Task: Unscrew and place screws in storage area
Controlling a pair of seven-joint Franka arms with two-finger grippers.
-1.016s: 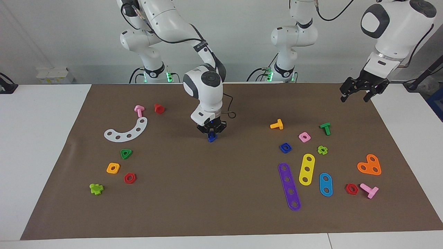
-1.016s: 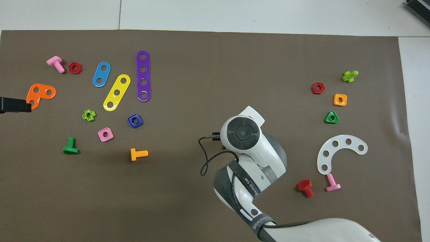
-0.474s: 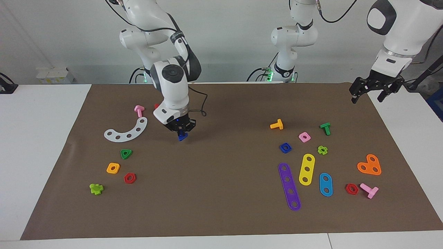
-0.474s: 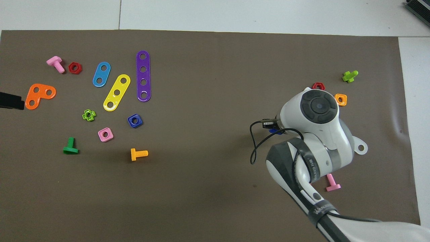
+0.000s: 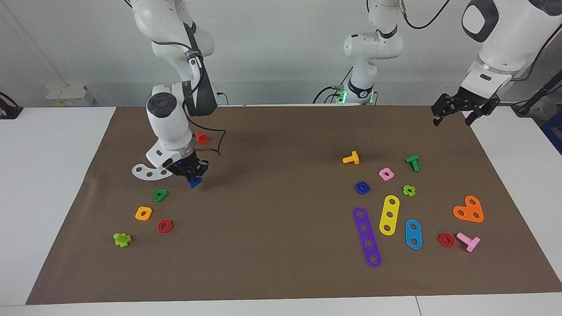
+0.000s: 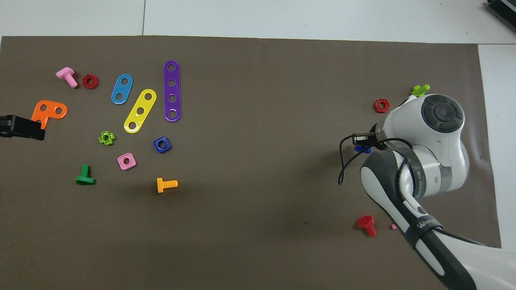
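Carried across: right gripper has swung to the right arm's end, clamping the blue bolt.
Release near the green triangle nut looks next; left gripper waits, fingers spread.

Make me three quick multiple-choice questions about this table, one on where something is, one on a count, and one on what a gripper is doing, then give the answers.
1. Where is the right gripper?
A. over the purple strip
B. over the mat beside the white curved plate, at the right arm's end
C. resting on the orange heart plate

2. How many red hexagon nuts lie on the mat?
A. two
B. four
C. none

3. What is the state of the right gripper?
A. open and empty
B. shut on a green bolt
C. shut on the blue screw

Answers:
1 B, the facing view shows it just above the mat next to the curved plate.
2 A, one red nut is at the right arm's end, the other red nut at the left arm's end.
3 C, the blue piece hangs from its closed fingertips.
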